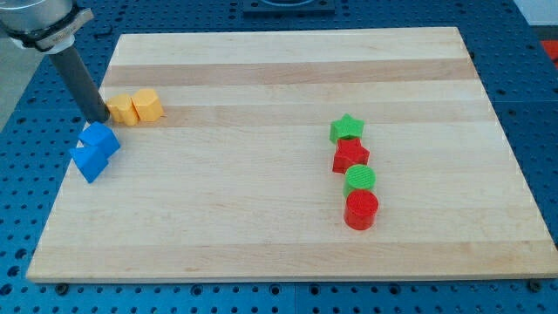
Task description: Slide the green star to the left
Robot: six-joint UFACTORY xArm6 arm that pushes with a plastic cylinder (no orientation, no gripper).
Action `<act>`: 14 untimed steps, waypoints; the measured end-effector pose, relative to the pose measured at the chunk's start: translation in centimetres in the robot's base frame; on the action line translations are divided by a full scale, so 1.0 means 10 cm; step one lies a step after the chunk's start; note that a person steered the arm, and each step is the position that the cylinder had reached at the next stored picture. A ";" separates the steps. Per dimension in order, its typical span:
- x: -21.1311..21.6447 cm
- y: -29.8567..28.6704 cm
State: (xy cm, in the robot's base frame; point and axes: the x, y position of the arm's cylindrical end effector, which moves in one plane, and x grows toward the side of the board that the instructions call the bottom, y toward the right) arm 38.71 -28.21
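- Green star sits right of the board's centre, closer to the right edge than the left, at the head of a short column of four blocks.
- Just below it, touching or nearly so, lies a red star; under that comes a green cylinder, and at the foot of the column a red cylinder, each pressed close against its neighbour.
- Over by the left edge, toward the top-left corner, two yellow blocks stand side by side and touching; their exact shapes are hard to make out.
- Below them, hard against the left edge, two blue blocks huddle together, one angular piece overlapping the other from this angle.
- Dark rod comes down from the view's top-left corner, and my tip rests on the wooden board just left of the yellow pair and right above the upper blue block.
- That rod is a plain pusher with nothing to open or close; it holds nothing, and it stands well apart from the green star, with most of the board's width between them.
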 end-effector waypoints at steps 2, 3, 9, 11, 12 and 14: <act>-0.14 -0.07; -0.39 -0.14; -0.75 2.66; -0.48 3.79; -0.28 4.28; 0.21 4.46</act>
State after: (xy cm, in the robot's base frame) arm 40.77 16.39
